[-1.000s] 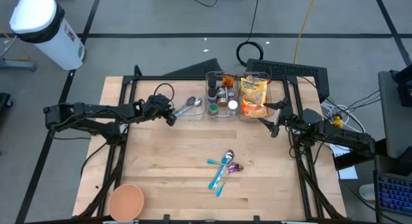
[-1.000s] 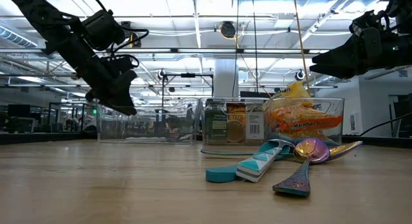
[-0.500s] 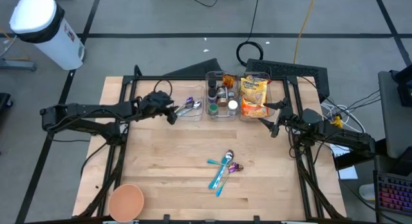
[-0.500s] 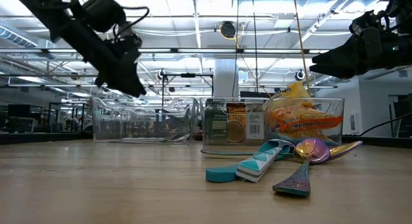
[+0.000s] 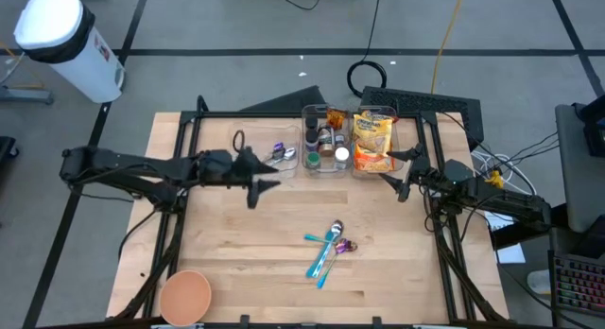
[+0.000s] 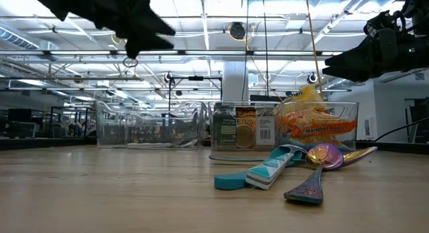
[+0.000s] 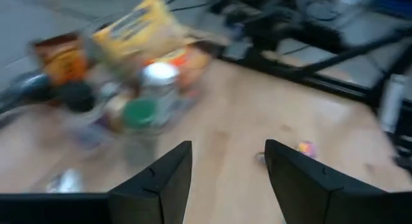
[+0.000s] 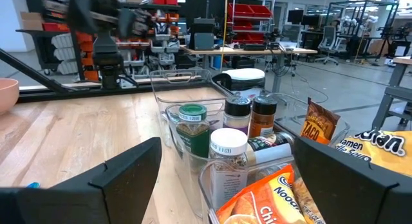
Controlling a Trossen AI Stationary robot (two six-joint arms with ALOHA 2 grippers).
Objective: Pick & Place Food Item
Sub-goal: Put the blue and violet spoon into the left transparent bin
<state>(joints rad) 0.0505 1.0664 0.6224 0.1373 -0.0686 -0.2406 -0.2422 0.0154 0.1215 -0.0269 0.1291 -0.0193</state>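
Three clear bins stand in a row at the table's far edge. The left bin (image 5: 267, 155) holds a silver spoon and a purple-handled one (image 5: 280, 151). Spice jars (image 5: 324, 142) fill the middle bin, and snack bags (image 5: 373, 140) fill the right one. My left gripper (image 5: 262, 190) hangs open and empty above the table, just nearer than the left bin; in the left wrist view nothing lies between its fingers (image 7: 228, 172). My right gripper (image 5: 406, 173) waits open beside the snack bags, also shown in its own view (image 8: 222, 185).
Several colourful spoons (image 5: 331, 246) lie in a pile right of the table's middle, also seen in the low view (image 6: 295, 169). An orange bowl (image 5: 184, 296) sits at the near left corner. Bare wood lies between the bins and the spoons.
My left gripper has risen from over the left bin and drawn back toward the table's near edge, swinging right and tipping from a downward slant to nearly level. Its fingers stand wider apart. A purple-handled spoon now shows in the left bin beside the silver one.
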